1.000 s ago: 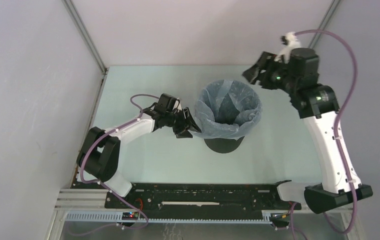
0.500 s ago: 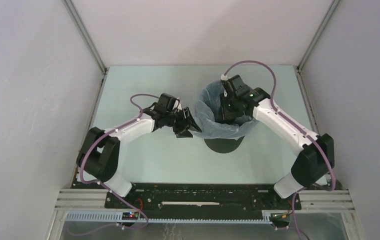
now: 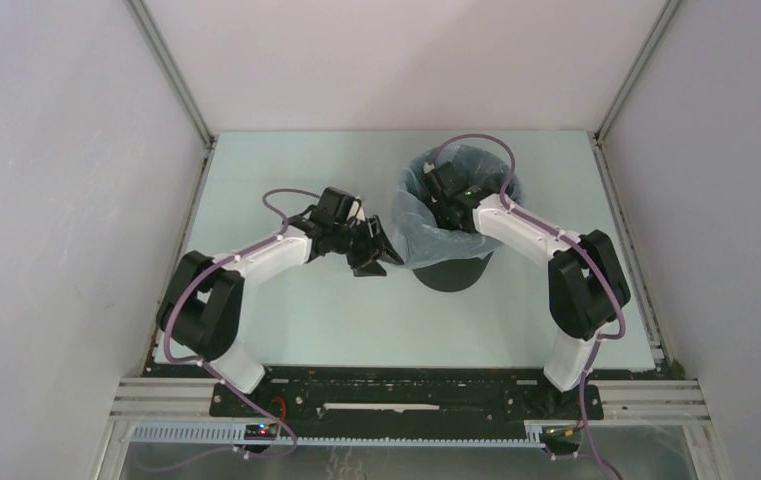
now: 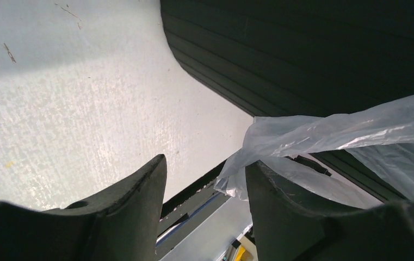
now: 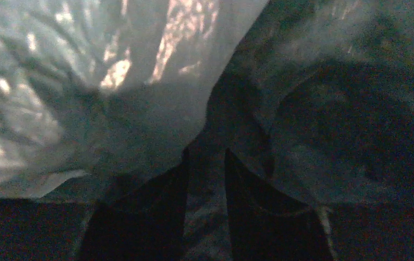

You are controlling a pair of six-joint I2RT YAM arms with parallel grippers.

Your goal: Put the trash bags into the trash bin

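Blue film of bag [image 3: 408, 240] lining bin [image 3: 453, 277], hem draped over rim. Left gripper [image 3: 376, 255] just outside, bin wall straight ahead, 2 fingers [image 4: 134, 206] moderately apart. Hem brushing 1 tip, not clamped, probably steadying that edge. Right gripper [image 3: 446, 197] deep inside, likely pressing film down. Fingers narrow; too dark to tell whether pinching film. Nothing else visible inside bin.

- This is a robotics lab test cell, not a home or a shop.
- Plain pale grey walls [image 3: 56, 200], framed by bare aluminium struts [image 3: 167, 68], box in a pale green tabletop [image 3: 286, 320].
- A white-and-black left arm [image 3: 261, 258] and right arm [image 3: 526, 228] stand on a black rail [image 3: 396, 395] at the near edge.
- Purple cables [image 3: 286, 190] and a slotted wiring duct [image 3: 356, 436] lie exposed.
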